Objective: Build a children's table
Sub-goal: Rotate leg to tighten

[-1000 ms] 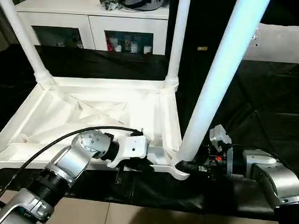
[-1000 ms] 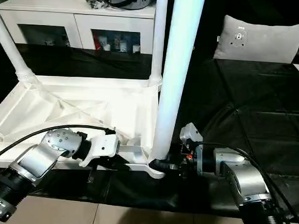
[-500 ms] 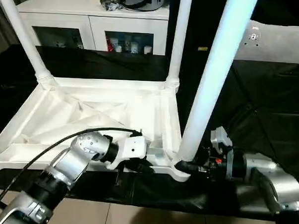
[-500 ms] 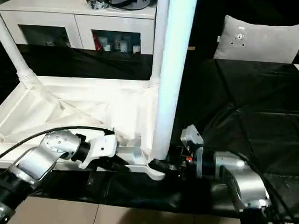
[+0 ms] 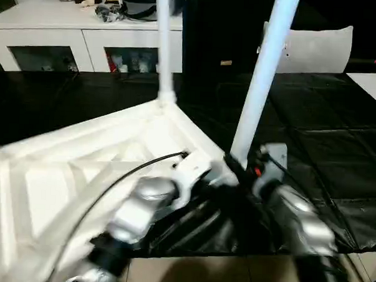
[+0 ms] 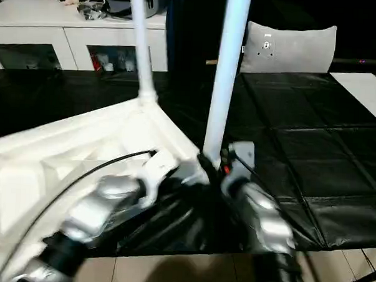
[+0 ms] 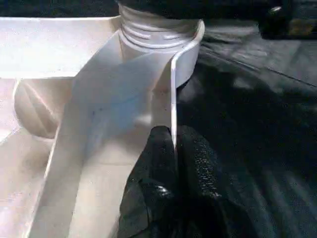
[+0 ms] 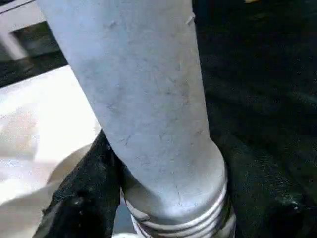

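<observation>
1. We are seating a leg (image 5: 260,82) in the tabletop (image 5: 62,173) corner socket, frame centre.
2. Right gripper (image 8: 163,198) is clasping the leg base; left gripper (image 7: 174,148) is pinching the tabletop rim.
3. Next: probably pressing or twisting the leg home.

You look across a surface (image 6: 313,140) draped in black sheeting with creased seams. Behind it stands a white cabinet (image 5: 68,36) with glass doors, clutter along its top. A grey pillow (image 6: 289,48) leans against the dark back wall. Tan floor tiles (image 6: 188,272) show at the near edge.
</observation>
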Robot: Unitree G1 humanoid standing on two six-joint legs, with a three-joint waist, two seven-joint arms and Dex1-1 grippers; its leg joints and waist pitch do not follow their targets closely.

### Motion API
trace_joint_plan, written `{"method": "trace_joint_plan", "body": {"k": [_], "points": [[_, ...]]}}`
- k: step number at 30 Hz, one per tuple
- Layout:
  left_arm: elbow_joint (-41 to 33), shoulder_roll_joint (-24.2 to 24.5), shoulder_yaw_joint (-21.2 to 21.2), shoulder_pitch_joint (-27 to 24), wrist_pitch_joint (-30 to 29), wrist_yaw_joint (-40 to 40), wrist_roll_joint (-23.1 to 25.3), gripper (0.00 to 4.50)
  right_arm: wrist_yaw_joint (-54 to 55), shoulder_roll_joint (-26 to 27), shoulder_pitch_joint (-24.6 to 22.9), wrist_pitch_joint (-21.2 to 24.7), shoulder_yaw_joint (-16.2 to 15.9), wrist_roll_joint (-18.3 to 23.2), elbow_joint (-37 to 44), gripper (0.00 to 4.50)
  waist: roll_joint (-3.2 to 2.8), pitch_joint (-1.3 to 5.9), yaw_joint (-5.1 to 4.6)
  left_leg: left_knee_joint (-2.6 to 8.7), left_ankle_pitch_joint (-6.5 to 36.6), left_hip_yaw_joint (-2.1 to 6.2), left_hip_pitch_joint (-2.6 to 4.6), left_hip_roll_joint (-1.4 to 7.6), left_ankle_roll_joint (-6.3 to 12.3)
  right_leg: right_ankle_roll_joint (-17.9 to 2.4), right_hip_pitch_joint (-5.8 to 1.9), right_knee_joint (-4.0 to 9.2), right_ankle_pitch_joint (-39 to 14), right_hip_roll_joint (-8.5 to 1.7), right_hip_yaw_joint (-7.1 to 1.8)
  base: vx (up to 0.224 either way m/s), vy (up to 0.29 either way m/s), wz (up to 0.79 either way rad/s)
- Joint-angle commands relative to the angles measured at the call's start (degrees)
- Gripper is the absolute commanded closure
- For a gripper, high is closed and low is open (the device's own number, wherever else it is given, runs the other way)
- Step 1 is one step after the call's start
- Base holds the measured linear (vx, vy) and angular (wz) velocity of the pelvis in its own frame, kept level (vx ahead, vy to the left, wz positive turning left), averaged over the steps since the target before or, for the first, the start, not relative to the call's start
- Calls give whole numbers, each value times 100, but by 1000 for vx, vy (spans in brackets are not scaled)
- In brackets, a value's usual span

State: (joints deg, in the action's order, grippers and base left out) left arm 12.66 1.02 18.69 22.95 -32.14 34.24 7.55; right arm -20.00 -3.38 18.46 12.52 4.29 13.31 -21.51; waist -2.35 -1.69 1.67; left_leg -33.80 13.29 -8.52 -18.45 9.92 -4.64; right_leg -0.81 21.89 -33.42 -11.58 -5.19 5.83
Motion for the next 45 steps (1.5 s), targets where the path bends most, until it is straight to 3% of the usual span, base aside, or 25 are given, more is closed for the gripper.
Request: {"method": "trace_joint_plan", "body": {"k": [1, 3, 4, 5, 6, 7, 9, 15, 18, 23, 28, 35, 39, 45], "points": [[-82, -183, 418, 60, 194, 171, -133, 450, 255, 148, 16, 48, 6, -35, -443, 133, 75, 175, 40, 504, 1437, 85, -133, 222, 308, -461, -188, 614, -2735, -377, -272, 0, 0, 0], [-105, -35, 483, 35, 211, 216, -59, 450, 188, 247, 1, -39, 147, 111, -351, 116, 37, 204, 62, 509, 1205, 80, -153, 260, 375, -734, -218, 513, -1940, -362, -308, 0, 0, 0], [-102, 17, 494, 28, 229, 229, -33, 450, 155, 264, -6, -59, 178, 145, -313, 109, 46, 217, 76, 503, 1094, 71, -151, 278, 429, -890, -223, 480, -1616, -367, -323, 0, 0, 0], [-84, 87, 497, 25, 256, 240, 9, 450, 73, 256, -18, -93, 178, 143, -260, 96, 27, 231, 82, 494, 1005, 74, -156, 281, 444, -964, -234, 456, -1469, -368, -322, 0, 0, 0], [-72, 121, 498, 24, 271, 244, 33, 450, 27, 246, -23, -112, 171, 137, -234, 84, 44, 249, 88, 475, 864, 64, -174, 275, 469, -1014, -256, 435, -1267, -367, -320, 0, 0, 0], [-25, 176, 496, 33, 313, 231, 83, 450, -24, 211, -33, -204, 141, 104, -210, 76, 27, 253, 114, 444, 512, 45, -187, 268, 583, -1178, -259, 389, -847, -374, -323, 0, 0, 0], [86, 330, 482, 64, 414, 279, 157, 450, -286, 33, -92, -405, 24, 79, -121, 62, 23, 269, 154, 420, 387, 45, -197, 257, 644, -1204, -284, 372, -703, -372, -307, 0, 0, 0], [318, 842, 640, 145, 779, 702, 225, 450, -1592, -688, -344, -493, -123, 243, 437, 8, 27, 233, 206, 455, 741, 39, -194, 273, 655, -1053, -286, 431, -1209, -372, -312, 0, 0, 0], [383, 976, 673, 159, 869, 920, 190, 450, -2098, -1041, -416, -425, -194, 320, 626, 8, 21, 234, 204, 458, 763, 46, -192, 284, 633, -1049, -286, 427, -1223, -367, -311, 0, 0, 0], [504, 1529, 911, 230, 1320, 1732, 132, 450, -3365, -1967, -537, -205, -442, 464, 1019, 8, 31, 250, 221, 431, 627, 49, -201, 279, 748, -1152, -301, 393, -970, -368, -314, 0, 0, 0], [499, 1977, 1129, 241, 1786, 2465, 97, 450, -3933, -2299, -430, -96, -547, 508, 1010, 8, 38, 245, 218, 424, 599, 36, -191, 289, 803, -1259, -288, 388, -1036, -379, -310, 0, 0, 0], [408, 2438, 1396, 249, 2247, 3288, 53, 450, -4731, -2678, -341, 250, -895, 674, 1141, 86, 40, 248, 268, 433, 615, 38, -161, 319, 736, -1320, -281, 358, -989, -382, -321, 0, 0, 0], [465, 2558, 1487, 296, 2468, 3537, 71, 450, -4977, -2724, -285, 332, -997, 678, 1133, 121, 64, 255, 334, 419, 496, 20, -162, 315, 718, -1344, -280, 341, -926, -388, -326, 0, 0, 0], [556, 2619, 1503, 373, 2668, 3729, 99, 450, -5223, -2809, -214, 428, -1149, 708, 1121, 180, 48, 264, 373, 419, 497, 24, -151, 328, 654, -1337, -278, 327, -903, -390, -326, 0, 0, 0]]}}
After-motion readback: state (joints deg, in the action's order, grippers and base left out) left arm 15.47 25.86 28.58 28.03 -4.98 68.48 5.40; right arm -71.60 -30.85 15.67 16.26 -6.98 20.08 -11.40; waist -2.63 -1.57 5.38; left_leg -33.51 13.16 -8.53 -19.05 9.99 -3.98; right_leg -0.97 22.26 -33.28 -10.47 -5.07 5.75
